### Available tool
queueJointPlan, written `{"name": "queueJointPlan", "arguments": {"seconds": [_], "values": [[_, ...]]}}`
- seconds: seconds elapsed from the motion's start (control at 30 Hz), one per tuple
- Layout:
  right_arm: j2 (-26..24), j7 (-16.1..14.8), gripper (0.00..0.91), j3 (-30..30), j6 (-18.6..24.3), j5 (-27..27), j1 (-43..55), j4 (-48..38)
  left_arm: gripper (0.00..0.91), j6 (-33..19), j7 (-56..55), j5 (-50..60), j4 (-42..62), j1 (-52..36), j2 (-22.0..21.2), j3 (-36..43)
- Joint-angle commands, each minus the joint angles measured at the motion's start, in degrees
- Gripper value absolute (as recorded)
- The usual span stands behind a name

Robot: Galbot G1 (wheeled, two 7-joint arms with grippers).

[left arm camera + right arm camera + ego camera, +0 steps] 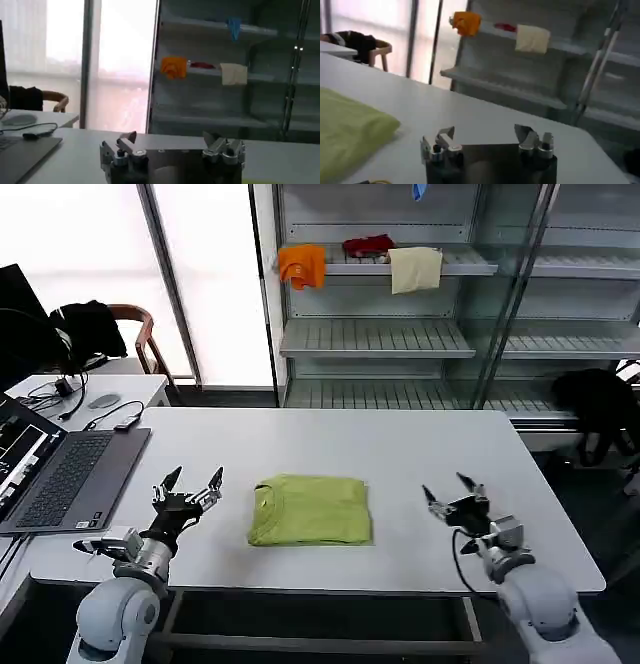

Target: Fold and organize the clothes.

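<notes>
Lying folded into a neat block at the lower centre of the head view, the lime-green T-shirt (311, 509) rests on the white table (400, 454) between two released grippers. Left gripper (188, 481) and right gripper (452, 490) both hover spread-fingered, clear of the cloth; a careless pinch or low sweep could likely drag a layer and undo the fold

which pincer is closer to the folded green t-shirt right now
The right. The left pincer hovers open just off the side of the green T-shirt where its collar lies. The right pincer, also open, sits lower, off the opposite side. Neither touches it.
</notes>
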Motion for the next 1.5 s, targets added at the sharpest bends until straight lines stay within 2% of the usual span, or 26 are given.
{"name": "queueJointPlan", "arguments": {"seconds": [0.03,0.27,0.4,0.53,0.7,0.77,0.83,1.23,1.5], "values": [[-7.2,0.73,0.907,9.38,3.3,3.54,0.32,-6.56,0.907,-1.97,1.18,-0.94,1.19,0.42,0.04,-1.06],[-4.9,-0.2,0.907,8.84,3.0,2.63,0.24,-5.31,0.907,-2.53,0.58,-1.37,0.98,1.67,-0.17,-0.92],[-3.59,0.38,0.907,8.22,1.23,2.25,0.19,-4.13,0.907,-2.73,0.31,-2.45,0.52,2.22,-0.07,-1.0],[-2.17,1.37,0.907,7.38,0.8,-0.94,0.19,-3.99,0.907,-4.19,-1.72,-6.15,-0.53,2.91,-0.4,-0.79],[-0.52,0.06,0.907,6.96,0.5,-1.84,-0.11,-1.93,0.907,-5.55,-3.26,-8.04,-1.8,3.69,-0.27,-0.38],[0.13,0.03,0.907,6.76,-0.71,-1.79,0.11,-0.87,0.907,-5.73,-3.34,-8.04,-1.81,3.67,-0.34,-0.21],[1.75,-1.26,0.907,6.77,-3.63,-0.94,0.42,0.63,0.907,-6.04,-3.48,-7.88,-1.44,3.54,-0.47,0.07],[5.9,-0.69,0.907,5.75,-5.08,0.57,0.21,3.3,0.907,-8.2,-4.05,-5.71,1.43,3.64,-0.64,0.45],[6.53,-0.67,0.907,5.82,-7.3,1.02,0.32,5.55,0.907,-8.05,-4.25,-3.72,1.48,2.98,-0.53,0.67]]}}
